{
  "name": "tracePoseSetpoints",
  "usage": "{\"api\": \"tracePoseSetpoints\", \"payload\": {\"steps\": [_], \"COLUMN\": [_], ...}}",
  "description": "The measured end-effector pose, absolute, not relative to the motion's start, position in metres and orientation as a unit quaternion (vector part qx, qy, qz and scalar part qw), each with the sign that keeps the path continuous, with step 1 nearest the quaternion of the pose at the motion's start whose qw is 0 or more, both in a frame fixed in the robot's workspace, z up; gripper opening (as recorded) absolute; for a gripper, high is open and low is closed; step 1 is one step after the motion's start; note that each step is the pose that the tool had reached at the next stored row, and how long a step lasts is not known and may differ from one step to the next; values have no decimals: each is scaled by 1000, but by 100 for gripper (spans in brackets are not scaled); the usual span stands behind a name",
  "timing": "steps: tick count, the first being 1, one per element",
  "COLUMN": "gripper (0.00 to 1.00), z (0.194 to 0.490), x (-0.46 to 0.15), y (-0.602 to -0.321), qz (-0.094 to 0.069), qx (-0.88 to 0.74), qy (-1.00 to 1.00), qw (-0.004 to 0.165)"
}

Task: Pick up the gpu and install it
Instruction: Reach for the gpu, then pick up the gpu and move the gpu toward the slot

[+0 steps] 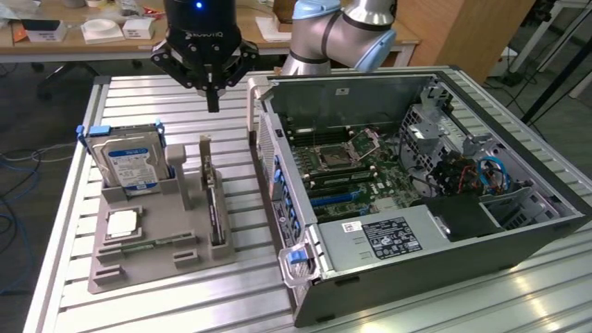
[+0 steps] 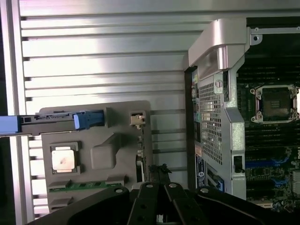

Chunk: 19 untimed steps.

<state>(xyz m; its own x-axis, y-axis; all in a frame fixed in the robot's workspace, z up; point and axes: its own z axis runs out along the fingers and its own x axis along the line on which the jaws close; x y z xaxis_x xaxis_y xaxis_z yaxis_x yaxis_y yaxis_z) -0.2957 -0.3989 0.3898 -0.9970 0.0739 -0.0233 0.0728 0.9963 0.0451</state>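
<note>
GPU (image 1: 215, 208) stands on edge in a slot of the grey holder (image 1: 148, 267), along the holder side nearest the case (image 1: 462, 260). Its pale end bracket points up at the end nearer the gripper (image 1: 213, 104). Nothing touches the card.

Gripper: fingers closed tight together, nothing between them. It hangs high above the GPU's side of the holder, roughly in line with the GPU and well clear of it.

Holder contents, from the GPU toward the exterior view's left:
- drive (image 1: 134, 163), upright, blue-white label, blue clips at its top corners
- CPU (image 1: 122, 223), flat in a square recess
- memory stick (image 1: 152, 243), green, flat in a narrow slot near the CPU

Case: lies on its side on the table, just beside the holder on the exterior view's right, side panel off. Motherboard (image 1: 347, 166) is exposed, with its CPU socket empty. Power supply (image 1: 384, 236) sits along the near wall
</note>
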Motion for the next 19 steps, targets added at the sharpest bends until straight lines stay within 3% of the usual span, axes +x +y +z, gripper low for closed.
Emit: {"api": "tracePoseSetpoints", "payload": {"steps": [19], "gripper": [11], "z": [389], "x": [-313], "y": [-399], "qz": [22], "qx": [36], "qy": [999], "qw": [12]}}
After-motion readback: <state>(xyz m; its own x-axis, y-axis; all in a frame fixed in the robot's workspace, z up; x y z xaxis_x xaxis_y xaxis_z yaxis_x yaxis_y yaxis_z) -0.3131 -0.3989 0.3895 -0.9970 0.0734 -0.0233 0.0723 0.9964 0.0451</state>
